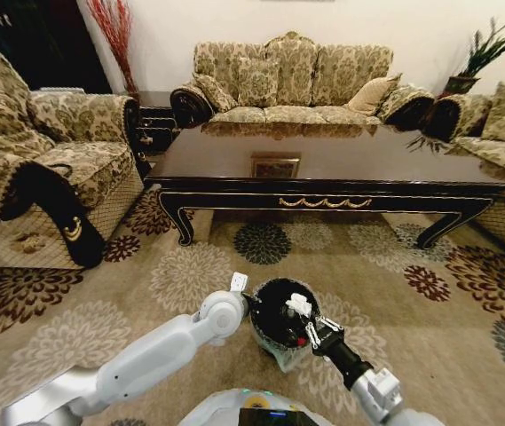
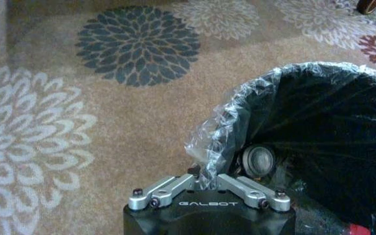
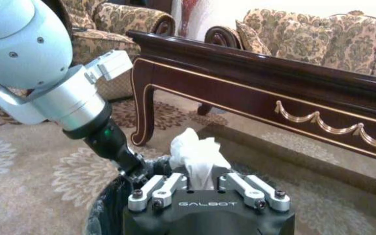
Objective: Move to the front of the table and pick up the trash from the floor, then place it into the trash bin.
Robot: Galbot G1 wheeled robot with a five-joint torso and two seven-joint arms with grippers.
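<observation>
The black trash bin with its thin plastic liner stands on the patterned floor, in front of the dark wood table. My right gripper hangs over the bin's mouth, shut on a crumpled white piece of trash. In the right wrist view that paper sticks up from between the fingers. My left gripper is at the bin's left rim, shut on the liner-covered edge. A small red bit lies inside the bin.
An armchair stands on the left, a sofa behind the table and another sofa on the right. A small framed object lies on the tabletop. A round metal lid-like thing is inside the bin.
</observation>
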